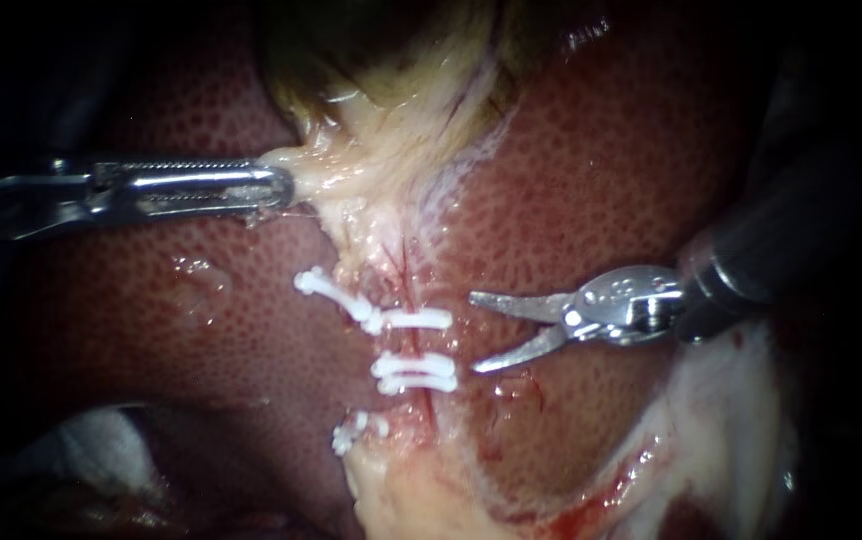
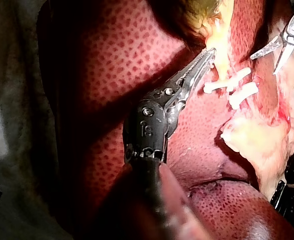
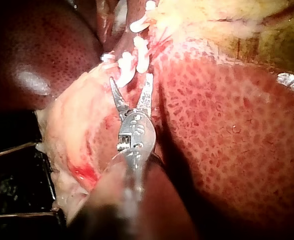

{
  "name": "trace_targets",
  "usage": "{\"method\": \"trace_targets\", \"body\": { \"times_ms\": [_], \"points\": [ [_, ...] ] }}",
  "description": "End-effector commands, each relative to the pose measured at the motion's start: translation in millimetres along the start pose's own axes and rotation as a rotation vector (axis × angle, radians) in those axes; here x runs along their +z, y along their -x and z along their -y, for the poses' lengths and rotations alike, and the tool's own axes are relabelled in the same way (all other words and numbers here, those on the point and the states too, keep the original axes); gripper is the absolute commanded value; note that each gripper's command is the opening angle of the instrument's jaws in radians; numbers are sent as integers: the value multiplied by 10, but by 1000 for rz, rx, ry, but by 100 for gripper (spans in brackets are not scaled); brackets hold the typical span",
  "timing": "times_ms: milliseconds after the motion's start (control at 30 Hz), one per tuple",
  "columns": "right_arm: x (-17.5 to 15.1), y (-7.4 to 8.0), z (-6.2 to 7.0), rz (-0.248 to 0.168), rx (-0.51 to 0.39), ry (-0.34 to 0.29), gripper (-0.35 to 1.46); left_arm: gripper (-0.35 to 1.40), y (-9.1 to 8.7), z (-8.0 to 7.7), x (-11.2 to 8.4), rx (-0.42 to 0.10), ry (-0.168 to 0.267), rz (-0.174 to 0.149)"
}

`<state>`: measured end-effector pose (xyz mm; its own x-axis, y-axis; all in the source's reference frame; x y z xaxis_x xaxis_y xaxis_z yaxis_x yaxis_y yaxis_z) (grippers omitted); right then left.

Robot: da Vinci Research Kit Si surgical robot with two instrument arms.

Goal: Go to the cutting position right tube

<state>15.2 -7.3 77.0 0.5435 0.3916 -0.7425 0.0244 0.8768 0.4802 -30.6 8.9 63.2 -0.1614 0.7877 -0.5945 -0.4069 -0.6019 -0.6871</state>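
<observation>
The silver right instrument (image 1: 473, 333) is held, blades apart, just beside the white plastic clips (image 1: 416, 372). The reddish right tube (image 1: 411, 345) between the clips is not yet straddled. The silver left instrument (image 1: 276, 185) is clamped on pale tissue (image 1: 351, 170).

Left instrument (image 1: 281, 187) clamped; right instrument (image 1: 473, 332) agape

Endoscope sits close on the liver (image 1: 201, 330) — both wrist cameras share the clips (image 1: 416, 370).
</observation>
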Motion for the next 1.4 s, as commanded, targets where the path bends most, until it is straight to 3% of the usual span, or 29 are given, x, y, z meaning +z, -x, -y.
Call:
{"method": "trace_targets", "body": {
  "times_ms": [33,300,800,1233,1400],
  "points": [
    [4,3,-2,4,4,-7,143,-35,0,-1,0,0,0,0],
    [40,19,-1,6,34,-47,143,-35,-1,-2,1,0,-2,0],
    [71,3,5,-52,107,-133,143,-35,-1,-2,1,0,-1,0],
    [92,11,13,-75,196,-264,141,-35,0,0,2,0,-1,0],
    [99,6,11,-109,217,-305,140,-35,0,0,2,0,-1,0]
  ]
}}
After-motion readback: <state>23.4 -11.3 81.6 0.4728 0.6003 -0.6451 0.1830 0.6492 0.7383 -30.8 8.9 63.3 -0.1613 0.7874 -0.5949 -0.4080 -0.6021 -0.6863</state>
